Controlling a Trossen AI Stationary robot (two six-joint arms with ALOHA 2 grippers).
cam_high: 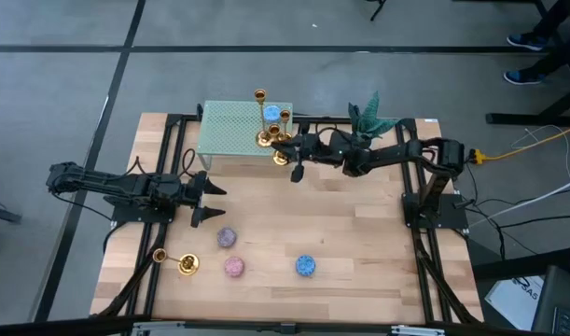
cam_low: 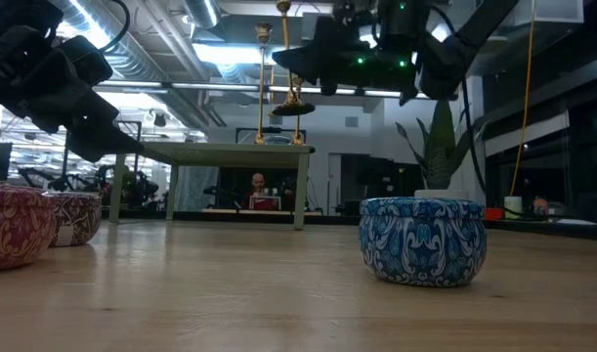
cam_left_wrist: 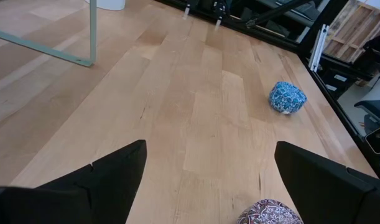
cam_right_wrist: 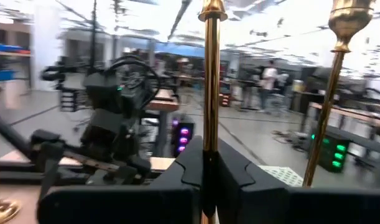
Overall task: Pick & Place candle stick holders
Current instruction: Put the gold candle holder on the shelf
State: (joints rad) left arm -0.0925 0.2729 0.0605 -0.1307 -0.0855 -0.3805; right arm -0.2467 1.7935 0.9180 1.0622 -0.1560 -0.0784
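Clenched on a candle stick holder (cam_right_wrist: 209, 93) stem, your right gripper (cam_high: 283, 149) hangs beside the green stand (cam_high: 230, 131). Your left gripper (cam_high: 208, 201) waits, jaws spread.

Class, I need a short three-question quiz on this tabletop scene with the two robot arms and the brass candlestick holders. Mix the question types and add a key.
1. True or false: the right gripper is shut on the thin stem of a shiny gold brass candlestick holder.
2. What stands upright on the pale wooden table near the left corner at its front edge?
A. a round blue patterned candle tin
B. a gold brass candlestick holder
C. a green plant
3. Fill in: the left gripper is ____ and holds nothing.

Key: 1 true; 2 B, the standing holder; 3 open.
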